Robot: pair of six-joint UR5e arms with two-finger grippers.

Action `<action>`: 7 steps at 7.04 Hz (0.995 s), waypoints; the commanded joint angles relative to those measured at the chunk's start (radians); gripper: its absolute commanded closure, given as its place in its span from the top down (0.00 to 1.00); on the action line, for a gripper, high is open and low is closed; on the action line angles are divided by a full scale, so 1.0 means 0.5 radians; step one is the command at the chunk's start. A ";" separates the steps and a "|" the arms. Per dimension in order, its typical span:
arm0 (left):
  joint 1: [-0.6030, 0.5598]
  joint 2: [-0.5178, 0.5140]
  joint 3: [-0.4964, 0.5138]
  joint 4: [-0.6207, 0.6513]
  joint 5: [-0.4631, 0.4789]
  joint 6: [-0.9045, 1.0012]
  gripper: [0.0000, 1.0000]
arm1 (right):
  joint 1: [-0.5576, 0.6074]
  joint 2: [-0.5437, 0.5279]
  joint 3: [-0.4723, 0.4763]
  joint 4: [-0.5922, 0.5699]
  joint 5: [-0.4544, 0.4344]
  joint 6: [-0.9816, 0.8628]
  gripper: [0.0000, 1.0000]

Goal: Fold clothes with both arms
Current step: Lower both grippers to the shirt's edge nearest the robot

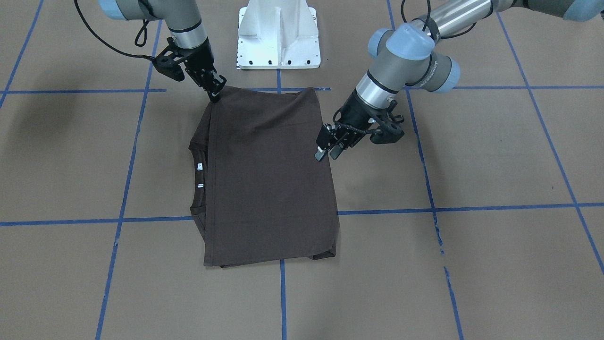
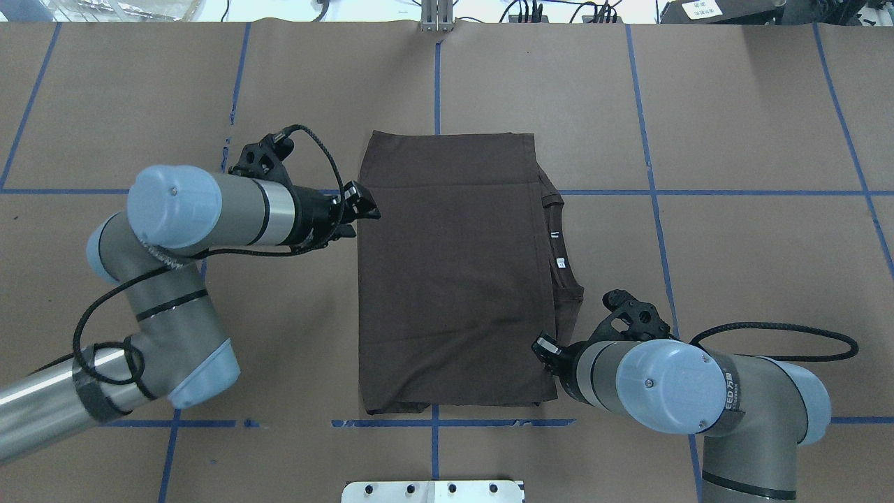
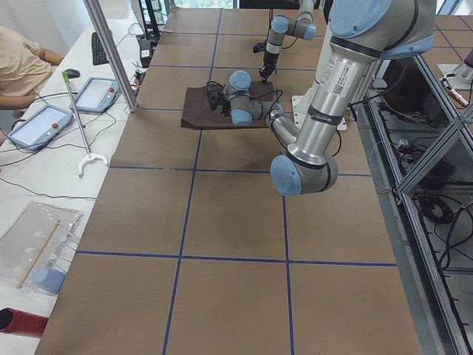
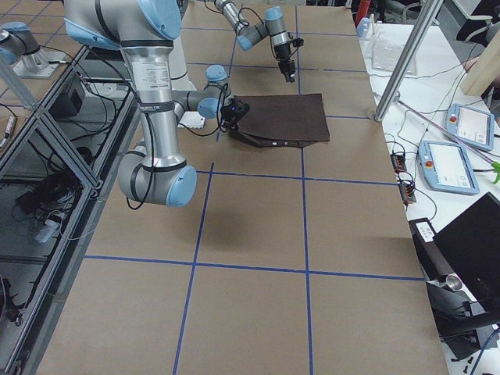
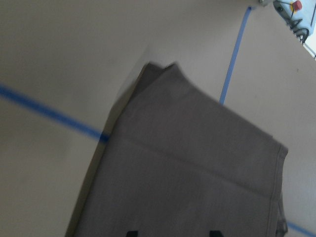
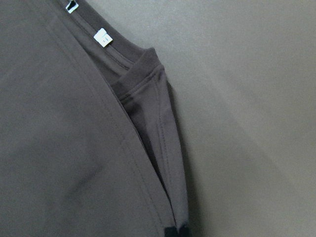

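Overhead exterior view. The shirt (image 2: 454,279), folded to a rectangle, lies flat at the table's middle, just ahead of the robot's base. Its long axis runs straight away from the robot. The collar (image 2: 569,297), with two white labels (image 2: 559,263), points to the robot's right. My right claw (image 1: 214,96) sits at the shirt's near right corner, and as I read the right wrist view its jaws are pinched together on the fabric. My left claw (image 2: 364,202) hangs just beside the left edge, toward its far end, with jaws apart and holding nothing. The brown table (image 2: 733,279), crossed by blue tape lines (image 2: 698,192), surrounds the shirt. Hazard, in my judgement: lifting with one corner gripped and the other side free would drag the layers askew and spoil the fold. The thin fabric could also slip out of a shallow pinch.
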 commanded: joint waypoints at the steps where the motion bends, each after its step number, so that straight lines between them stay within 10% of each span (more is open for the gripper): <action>1: 0.354 0.223 -0.294 0.197 0.228 -0.128 0.59 | -0.011 -0.027 0.020 0.000 0.001 0.008 0.00; 7: 0.791 0.224 -0.360 0.435 0.284 -0.408 0.55 | -0.014 -0.028 0.020 0.006 0.007 0.005 0.00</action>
